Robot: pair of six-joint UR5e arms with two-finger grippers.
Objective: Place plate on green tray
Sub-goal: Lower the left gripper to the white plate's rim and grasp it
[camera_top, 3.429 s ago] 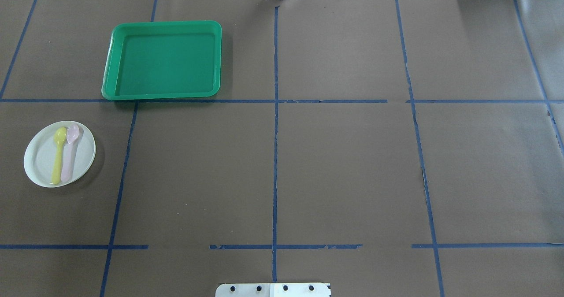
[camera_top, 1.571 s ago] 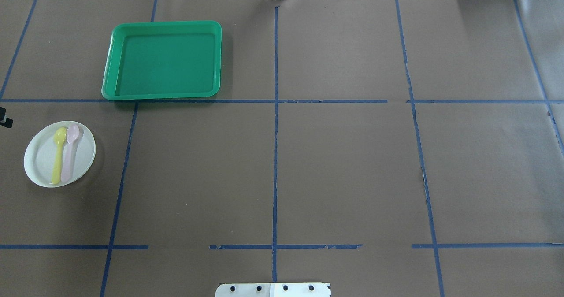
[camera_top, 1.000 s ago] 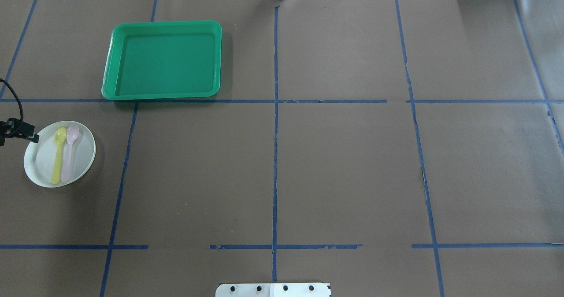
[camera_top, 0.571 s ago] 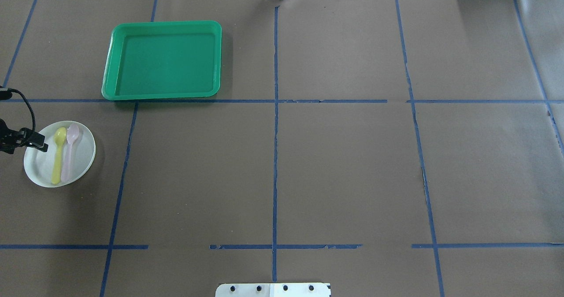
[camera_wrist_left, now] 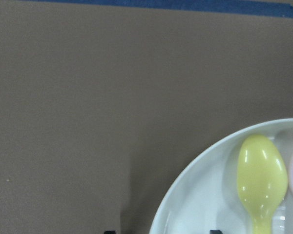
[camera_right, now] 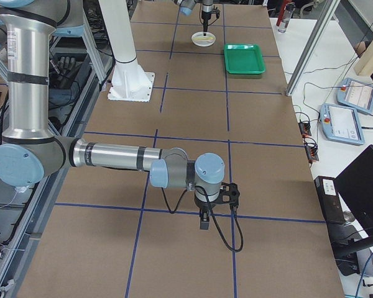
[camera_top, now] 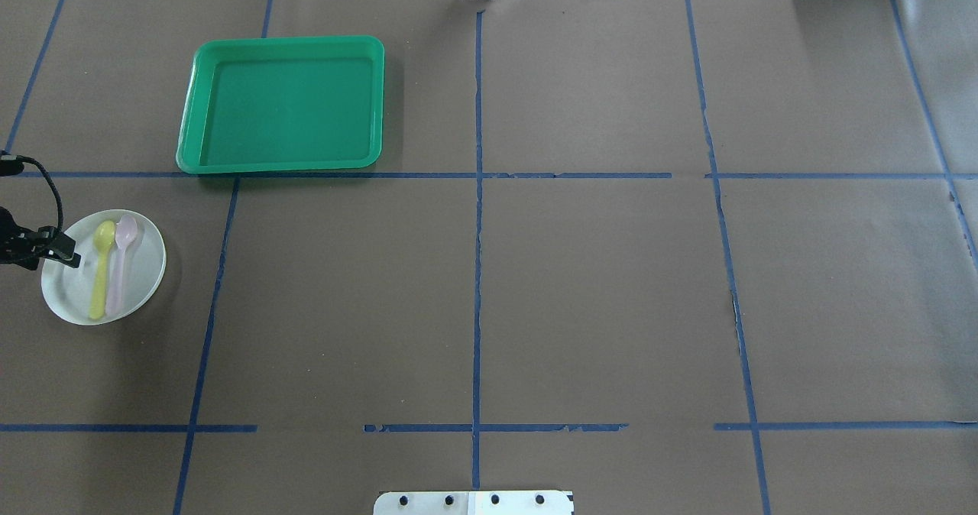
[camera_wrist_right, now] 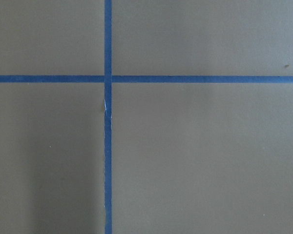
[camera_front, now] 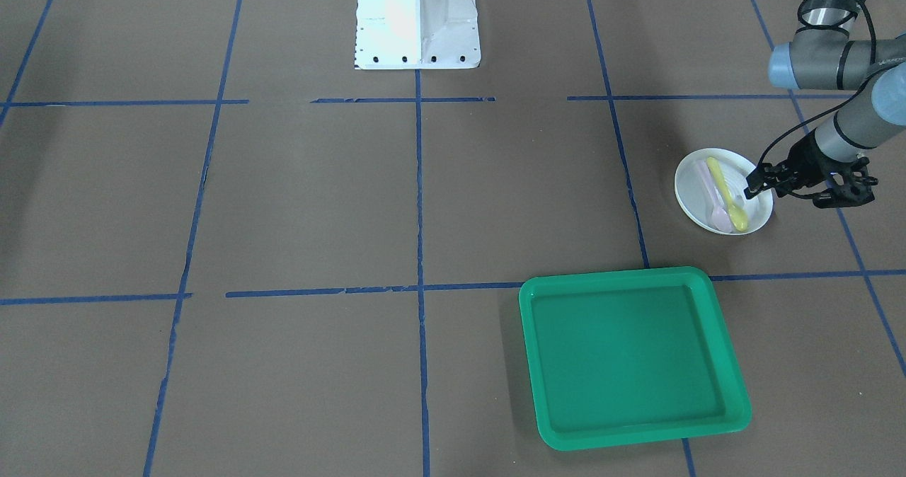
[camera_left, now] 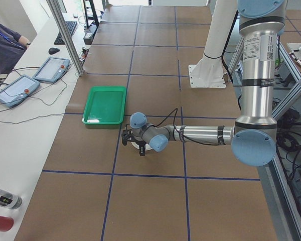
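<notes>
The small white plate (camera_top: 147, 264) lies on the table at the near left, with a yellow spoon (camera_top: 99, 270) and a pink spoon (camera_top: 121, 267) on it. The front view shows the plate (camera_front: 690, 187) at the right. The green tray (camera_top: 283, 102) lies empty beyond it, apart from it, and also shows in the front view (camera_front: 630, 353). My left gripper (camera_top: 42, 261) is open and low over the plate's outer rim. One finger is over the plate and one is outside it (camera_front: 782, 195). In the left wrist view the plate (camera_wrist_left: 205, 195) and yellow spoon (camera_wrist_left: 261, 178) fill the lower right. My right gripper (camera_right: 205, 220) shows only in the exterior right view, so I cannot tell its state.
Brown paper with blue tape lines covers the table. The robot's white base (camera_front: 417, 20) stands at mid table on the near edge. My right arm hovers well above the table's far right end. Tablets (camera_left: 20, 83) and cables lie on the white bench past the tray.
My left gripper came in from the left edge and moved over the plate's left rim. In the last half second it barely shifted. Plate, spoons and tray have not moved.
</notes>
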